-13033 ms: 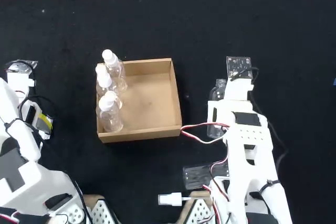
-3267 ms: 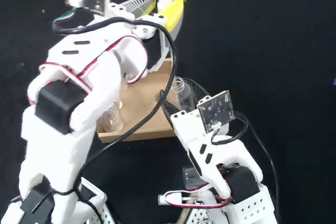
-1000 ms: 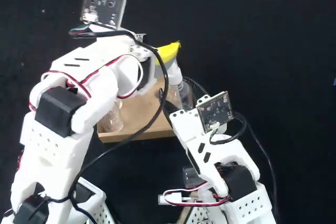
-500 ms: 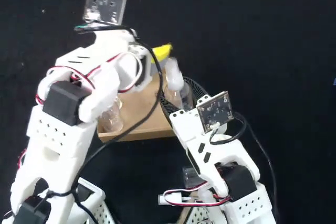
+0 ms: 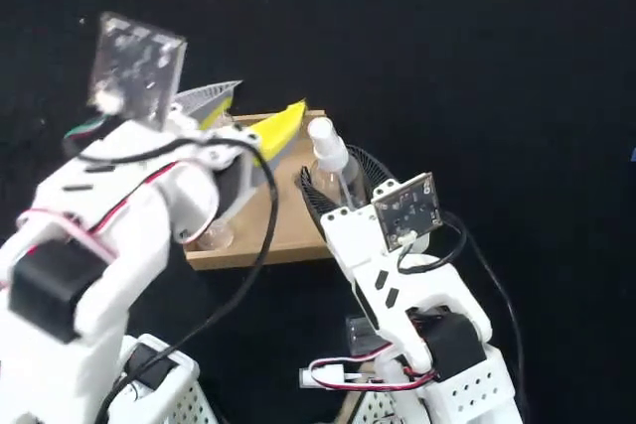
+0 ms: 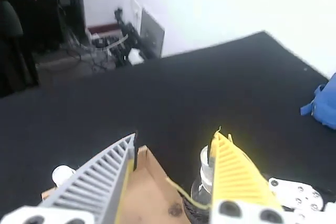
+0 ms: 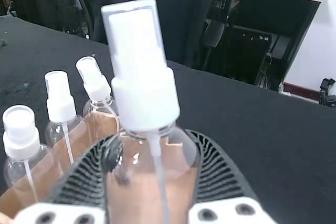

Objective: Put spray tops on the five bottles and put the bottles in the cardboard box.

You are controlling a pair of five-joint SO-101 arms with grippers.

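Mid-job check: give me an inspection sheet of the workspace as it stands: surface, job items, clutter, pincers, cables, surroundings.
Surface: black table, nothing spilled that I can see.
Job's things: cardboard box holds three bottles with spray tops; fourth bottle, topped, is held upright at the box's edge; loose spray top lies by the right arm's base.
Clutter: blue thing at the table's edge.
Pincers: left pincer open above the box; right pincer shut on the fourth bottle.
Cables: red-and-white wires on the arms; black cable hangs across the box.
Surroundings: white wall; gear and cords on the floor.
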